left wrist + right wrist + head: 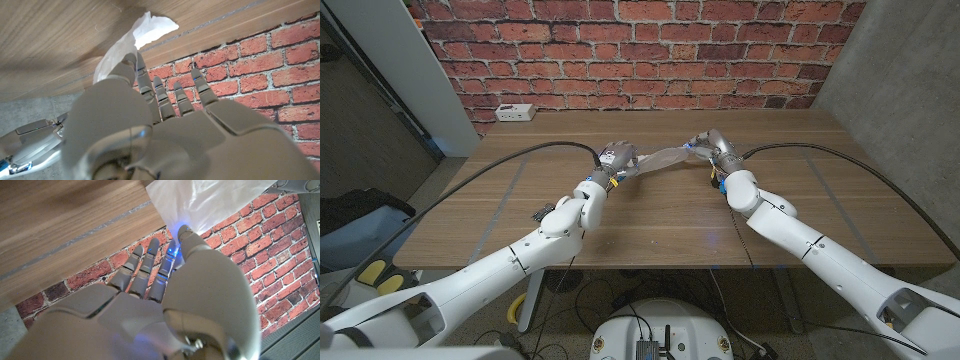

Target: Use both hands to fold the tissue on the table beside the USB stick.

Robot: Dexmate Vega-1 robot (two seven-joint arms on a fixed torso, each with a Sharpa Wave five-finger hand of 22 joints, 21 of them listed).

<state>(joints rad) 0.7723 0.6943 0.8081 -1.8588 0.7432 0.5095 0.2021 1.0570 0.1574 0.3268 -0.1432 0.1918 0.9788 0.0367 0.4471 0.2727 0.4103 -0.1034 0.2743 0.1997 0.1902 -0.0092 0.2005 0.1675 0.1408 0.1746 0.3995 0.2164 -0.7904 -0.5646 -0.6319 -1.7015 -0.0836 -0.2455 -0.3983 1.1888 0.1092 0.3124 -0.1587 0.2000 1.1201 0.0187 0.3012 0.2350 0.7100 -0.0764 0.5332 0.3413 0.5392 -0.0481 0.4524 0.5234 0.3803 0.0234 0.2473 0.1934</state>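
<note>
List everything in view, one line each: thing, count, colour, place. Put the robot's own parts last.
tissue: one, white, stretched between the two hands above the far middle of the table.
table: one, brown wood, with pale lines running front to back across its top.
small box: one, white, on the table's far left corner by the wall.
brick wall: one, red-brown, behind the table.
cables: two, black, one arching along each arm over the table.
bag: one, dark with blue, on the floor to the left of the table.
left hand: one, grey, holds the tissue's left end.
right hand: one, grey, holds the tissue's right end.
</note>
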